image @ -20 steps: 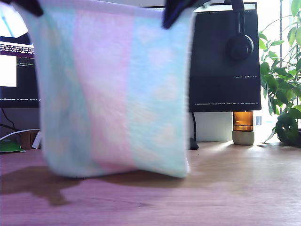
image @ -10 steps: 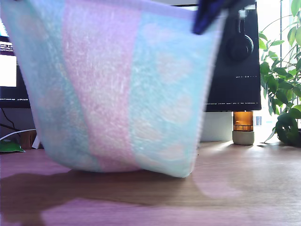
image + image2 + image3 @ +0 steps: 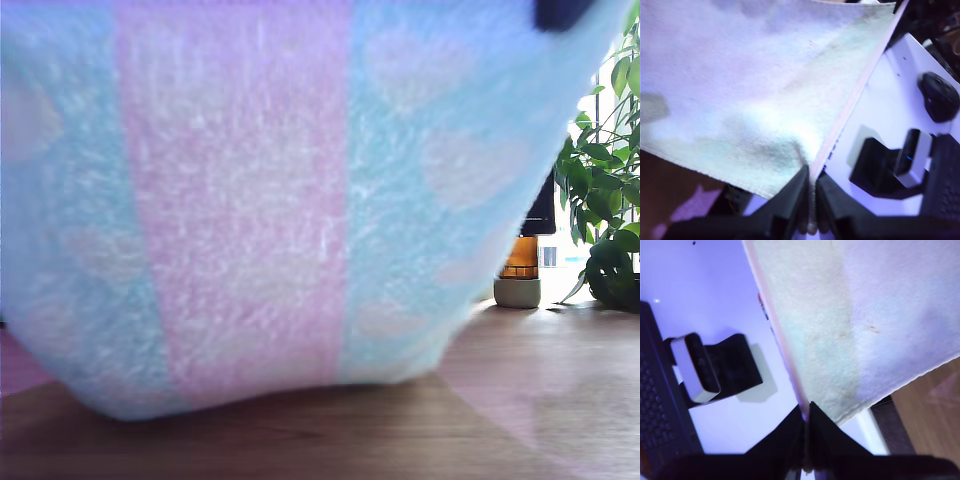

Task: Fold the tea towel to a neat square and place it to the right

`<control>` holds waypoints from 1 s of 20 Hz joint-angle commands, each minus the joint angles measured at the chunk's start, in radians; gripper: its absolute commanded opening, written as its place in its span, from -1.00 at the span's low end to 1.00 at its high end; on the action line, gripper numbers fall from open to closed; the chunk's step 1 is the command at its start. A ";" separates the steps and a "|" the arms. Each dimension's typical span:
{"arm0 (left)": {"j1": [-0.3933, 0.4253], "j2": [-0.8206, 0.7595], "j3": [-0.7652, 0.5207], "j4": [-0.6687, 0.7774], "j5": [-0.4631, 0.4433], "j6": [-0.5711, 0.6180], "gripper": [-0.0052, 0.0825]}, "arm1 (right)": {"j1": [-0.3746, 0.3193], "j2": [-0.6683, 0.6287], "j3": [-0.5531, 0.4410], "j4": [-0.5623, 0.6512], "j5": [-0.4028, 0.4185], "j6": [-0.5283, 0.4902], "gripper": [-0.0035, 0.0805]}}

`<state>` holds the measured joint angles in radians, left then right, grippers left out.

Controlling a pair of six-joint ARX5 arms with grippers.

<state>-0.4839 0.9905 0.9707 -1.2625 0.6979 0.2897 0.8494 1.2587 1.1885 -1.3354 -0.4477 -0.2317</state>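
The tea towel (image 3: 240,200) hangs spread out close to the exterior camera, with mint-green bands either side of a pink one, and fills most of that view. Its lower edge hangs near the wooden table (image 3: 520,400); contact cannot be told. My first gripper (image 3: 811,200) is shut on one upper corner of the tea towel (image 3: 750,90). My second gripper (image 3: 805,435) is shut on the other corner of the tea towel (image 3: 880,315). A dark gripper tip (image 3: 560,10) shows at the top of the exterior view's right; which arm it belongs to is unclear.
Behind the towel, at the exterior view's right, are a monitor edge (image 3: 543,210), an amber jar (image 3: 518,275) and a leafy plant (image 3: 600,200). Below the grippers lies a white surface with a small camera on a black stand (image 3: 895,165), a mouse (image 3: 939,95) and a keyboard (image 3: 660,415).
The held towel has swung toward the exterior camera and grown to fill the view, hiding the monitors and headphones. The dark gripper tip has shifted toward the exterior view's right.
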 commanded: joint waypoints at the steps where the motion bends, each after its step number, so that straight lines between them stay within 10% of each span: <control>1: -0.011 -0.002 -0.009 -0.025 0.019 -0.003 -0.93 | 0.026 0.000 -0.032 -0.027 -0.019 0.014 -0.95; 17: -0.082 0.004 -0.133 0.046 -0.038 -0.053 -0.93 | 0.095 0.000 -0.248 0.050 -0.043 0.022 -0.95; 20: -0.080 0.004 -0.132 0.166 -0.175 -0.051 -0.93 | 0.035 0.000 -0.248 0.159 0.026 0.046 -0.95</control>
<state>-0.5743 0.9909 0.8528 -1.1194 0.5762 0.2405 0.9127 1.2587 0.9737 -1.1702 -0.4541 -0.1986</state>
